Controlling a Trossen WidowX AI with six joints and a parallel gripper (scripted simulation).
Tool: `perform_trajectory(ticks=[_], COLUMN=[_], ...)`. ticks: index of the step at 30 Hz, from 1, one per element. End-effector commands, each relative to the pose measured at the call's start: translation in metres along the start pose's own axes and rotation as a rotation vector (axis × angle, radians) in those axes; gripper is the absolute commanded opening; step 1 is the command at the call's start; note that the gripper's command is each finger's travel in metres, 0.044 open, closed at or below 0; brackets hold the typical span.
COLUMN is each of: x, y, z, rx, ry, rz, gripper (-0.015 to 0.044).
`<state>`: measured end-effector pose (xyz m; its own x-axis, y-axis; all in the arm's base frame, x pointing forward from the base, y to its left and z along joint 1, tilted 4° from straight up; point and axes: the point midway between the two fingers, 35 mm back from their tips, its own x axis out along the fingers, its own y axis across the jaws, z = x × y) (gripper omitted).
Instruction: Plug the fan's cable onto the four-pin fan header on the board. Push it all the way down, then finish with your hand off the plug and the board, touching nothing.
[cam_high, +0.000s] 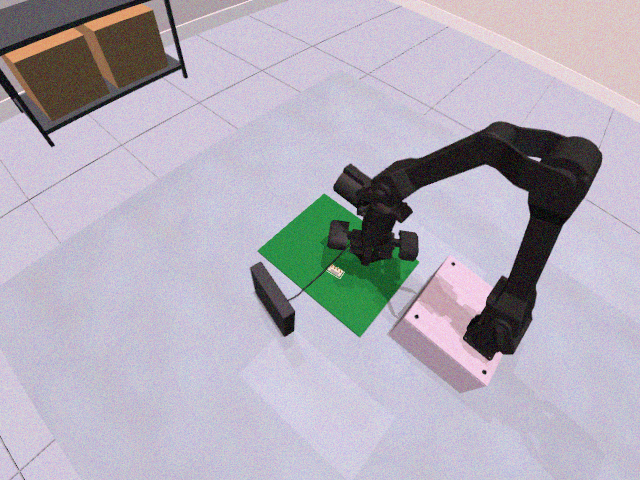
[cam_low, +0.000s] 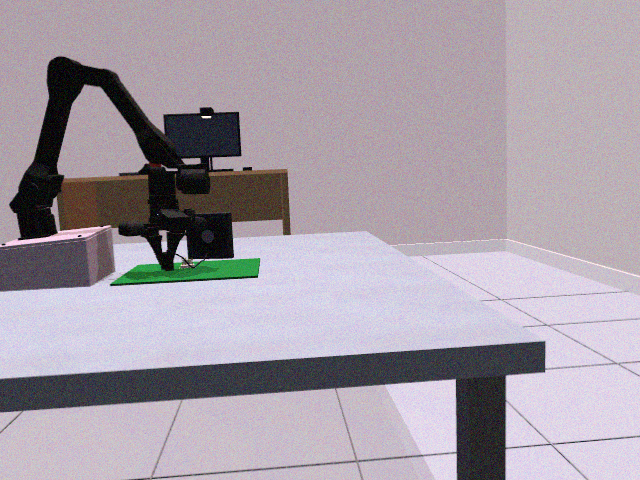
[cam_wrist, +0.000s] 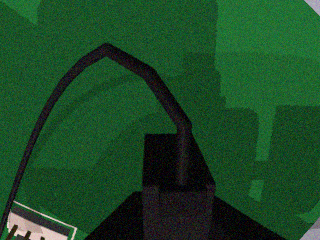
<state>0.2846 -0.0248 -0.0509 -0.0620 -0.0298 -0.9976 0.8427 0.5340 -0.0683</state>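
My gripper (cam_high: 366, 258) (cam_low: 166, 264) is shut on the fan cable's plug, low over the green board (cam_high: 299, 235) (cam_low: 235, 268) (cam_wrist: 265, 75). The plug (cam_wrist: 176, 162) is a black block that stands upright between the fingers in the wrist view; the top and exterior views hardly show it. Whether its bottom touches the board is hidden. The black cable (cam_high: 315, 280) (cam_wrist: 37, 122) arches from the plug's top past the header to the fan. The white four-pin header (cam_high: 335, 271) (cam_low: 187, 264) (cam_wrist: 40, 229) stands apart from the plug, at the lower left of the wrist view; no plug is on it.
The dark square fan (cam_high: 271, 298) (cam_low: 221, 237) stands upright beside the board's edge. The pink base block (cam_high: 439, 341) (cam_low: 46, 266) under the arm is on the board's other side. A shelf with two boxes and a desk with a monitor are in the background.
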Motion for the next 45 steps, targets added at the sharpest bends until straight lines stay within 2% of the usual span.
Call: perform_trajectory(ticks=[1,9,45], x=[-0.039,-0.041,-0.041], y=[0.004,0.006,0.044], z=[0.003,0.002,-0.020], rx=[-0.001,0.052,1.307], ry=[-0.017,-0.017,-0.001], rz=[0.016,0.016,0.026], gripper=[0.0000,0.0000,0.0000])
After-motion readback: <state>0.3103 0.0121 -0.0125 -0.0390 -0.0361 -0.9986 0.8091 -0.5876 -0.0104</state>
